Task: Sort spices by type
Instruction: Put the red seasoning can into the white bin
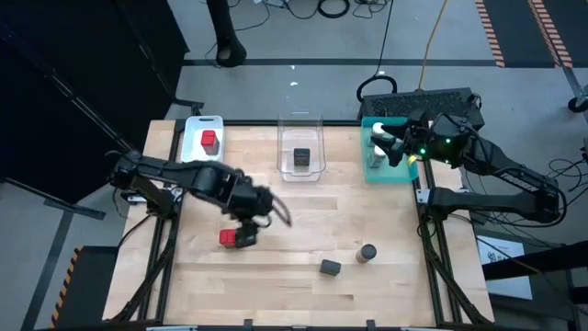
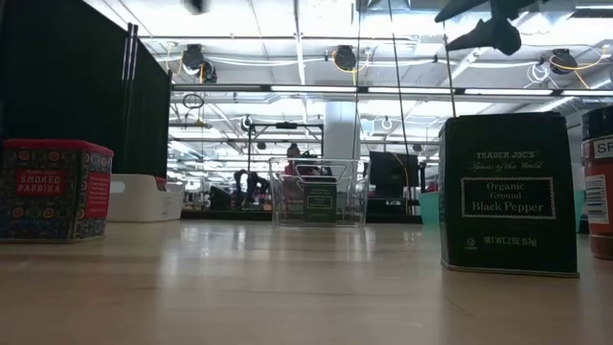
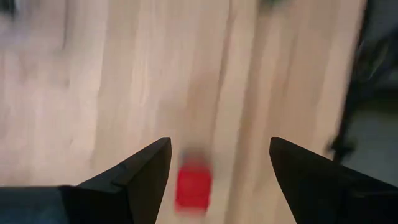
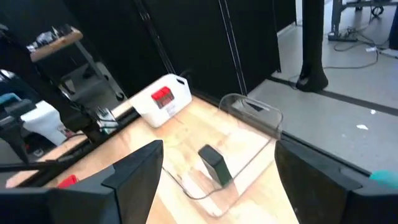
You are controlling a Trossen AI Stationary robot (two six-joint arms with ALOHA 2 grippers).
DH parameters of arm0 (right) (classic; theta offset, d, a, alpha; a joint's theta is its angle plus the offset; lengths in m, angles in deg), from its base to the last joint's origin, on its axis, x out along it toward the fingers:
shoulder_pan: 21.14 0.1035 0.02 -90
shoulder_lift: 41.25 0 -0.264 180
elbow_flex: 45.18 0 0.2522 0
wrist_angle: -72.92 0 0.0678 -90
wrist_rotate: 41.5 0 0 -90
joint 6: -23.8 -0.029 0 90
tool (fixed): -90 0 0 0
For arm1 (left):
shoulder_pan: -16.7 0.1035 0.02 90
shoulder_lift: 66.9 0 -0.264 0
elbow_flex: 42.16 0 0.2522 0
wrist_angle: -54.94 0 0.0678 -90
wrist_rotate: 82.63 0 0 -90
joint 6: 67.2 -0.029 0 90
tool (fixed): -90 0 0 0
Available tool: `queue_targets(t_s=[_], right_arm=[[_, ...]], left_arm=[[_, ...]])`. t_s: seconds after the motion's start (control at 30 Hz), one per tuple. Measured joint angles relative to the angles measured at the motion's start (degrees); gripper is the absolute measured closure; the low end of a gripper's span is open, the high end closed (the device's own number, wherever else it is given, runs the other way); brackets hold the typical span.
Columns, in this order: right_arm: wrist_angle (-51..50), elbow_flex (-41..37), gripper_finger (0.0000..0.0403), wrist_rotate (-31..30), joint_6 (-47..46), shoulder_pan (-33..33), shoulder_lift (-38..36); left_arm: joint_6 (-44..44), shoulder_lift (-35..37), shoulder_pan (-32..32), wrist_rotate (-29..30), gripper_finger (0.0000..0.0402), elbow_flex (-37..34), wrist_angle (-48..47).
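Note:
One red tin (image 1: 228, 237) stands on the table's left half; it also shows in the low view (image 2: 53, 189). My left gripper (image 1: 248, 230) hovers open high above it, the tin (image 3: 193, 186) showing below and between its fingers, apart from them. A second red tin (image 1: 209, 141) sits in the white tray (image 1: 190, 138). One dark tin (image 1: 301, 158) stands in the clear tray (image 1: 319, 138), another (image 1: 331, 267) on the table near the front edge, beside a jar (image 1: 367, 253). My right gripper (image 1: 390, 147) hangs open over the teal tray (image 1: 386, 175).
The three trays line the table's far edge: white on the left, clear in the middle, teal on the right. Bare wood lies between the trays and the loose containers in front. In the low view the black pepper tin (image 2: 508, 192) and the jar (image 2: 599, 182) stand close to the camera.

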Motion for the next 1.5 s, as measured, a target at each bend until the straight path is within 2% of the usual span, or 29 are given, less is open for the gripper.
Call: queue_targets(t_s=[0.1,0.23,0.43,0.67,0.83,1.23,1.5], right_arm=[[-1.83,0.0,0.011,0.42,-0.08,0.0,0.31],[-2.8,-0.02,0.011,1.55,-0.91,0.0,0.56],[-3.01,-0.02,0.011,1.64,-1.21,0.0,0.67],[-4.74,-0.02,0.011,2.98,-1.67,-0.01,0.67],[-5.83,-0.04,0.011,3.02,-2.94,0.0,0.67],[-5.76,-0.04,0.011,2.78,-4.67,-0.01,0.7],[-5.74,-0.04,0.011,2.75,-5.33,-0.01,0.7]], left_arm=[[-2.68,0.0,-3.89,1.09,0.0123,-2.53,-3.97],[-4.16,-0.07,-8.27,1.53,0.0123,-7.09,-1.34],[-1.38,0.8,-9.83,1.61,0.0123,-14.89,4.22],[3.9,7.97,-10.97,2.34,0.0123,-26.61,11.26],[6.28,13.51,-12.56,5.67,0.0123,-34.15,11.84],[4.83,15.85,-11.12,4.94,0.0123,-44.69,24.22],[4.87,15.85,-11.12,3.41,0.0123,-47.16,25.84]])
